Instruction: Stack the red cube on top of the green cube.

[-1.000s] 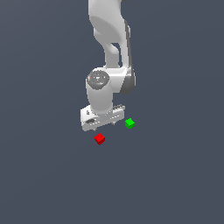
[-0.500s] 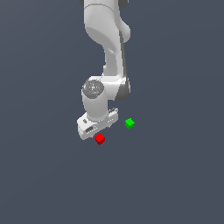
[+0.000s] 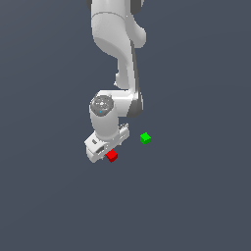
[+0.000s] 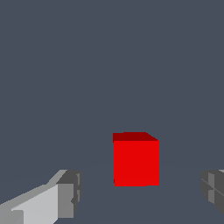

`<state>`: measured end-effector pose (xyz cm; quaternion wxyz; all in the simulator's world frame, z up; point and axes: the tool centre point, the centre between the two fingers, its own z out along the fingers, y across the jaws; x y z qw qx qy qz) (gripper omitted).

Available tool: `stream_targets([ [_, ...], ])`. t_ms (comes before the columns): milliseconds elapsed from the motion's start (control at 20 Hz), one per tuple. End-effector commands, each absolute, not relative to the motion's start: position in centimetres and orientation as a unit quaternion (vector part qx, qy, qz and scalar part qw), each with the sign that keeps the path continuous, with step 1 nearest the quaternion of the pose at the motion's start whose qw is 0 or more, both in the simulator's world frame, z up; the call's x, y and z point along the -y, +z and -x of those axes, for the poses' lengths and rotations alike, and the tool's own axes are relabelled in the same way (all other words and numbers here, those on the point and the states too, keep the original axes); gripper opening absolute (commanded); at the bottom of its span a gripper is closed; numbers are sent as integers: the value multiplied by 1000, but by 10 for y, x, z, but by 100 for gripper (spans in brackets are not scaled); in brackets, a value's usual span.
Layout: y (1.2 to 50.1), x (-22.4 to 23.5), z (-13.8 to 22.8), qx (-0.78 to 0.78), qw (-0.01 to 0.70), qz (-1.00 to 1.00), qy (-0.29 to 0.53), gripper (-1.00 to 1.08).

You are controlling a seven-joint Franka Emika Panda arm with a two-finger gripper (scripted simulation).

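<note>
The red cube (image 3: 112, 156) rests on the dark grey floor, right at the lower edge of my gripper (image 3: 107, 149) in the exterior view. The wrist view shows the red cube (image 4: 136, 159) large and close, sitting between my two grey fingertips (image 4: 68, 194) with a gap on each side. The gripper (image 4: 142, 194) is open and holds nothing. The green cube (image 3: 145, 138) lies on the floor a short way toward the exterior view's right of the red cube, apart from the gripper. It is out of the wrist view.
The white arm (image 3: 120, 54) rises from the gripper toward the top of the exterior view. Plain dark grey floor (image 3: 196, 196) surrounds both cubes.
The arm has lowered and shifted toward the exterior view's left, bringing the gripper down over the red cube. Neither cube has moved.
</note>
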<state>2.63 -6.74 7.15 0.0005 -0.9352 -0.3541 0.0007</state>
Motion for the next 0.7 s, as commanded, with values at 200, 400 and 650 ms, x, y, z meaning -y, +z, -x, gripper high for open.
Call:
stream_targets([
  [200, 70, 68, -27, 360, 0, 933, 0, 100],
  [400, 61, 68, -27, 360, 0, 933, 0, 100],
  [650, 37, 68, -27, 361, 0, 932, 0, 100],
])
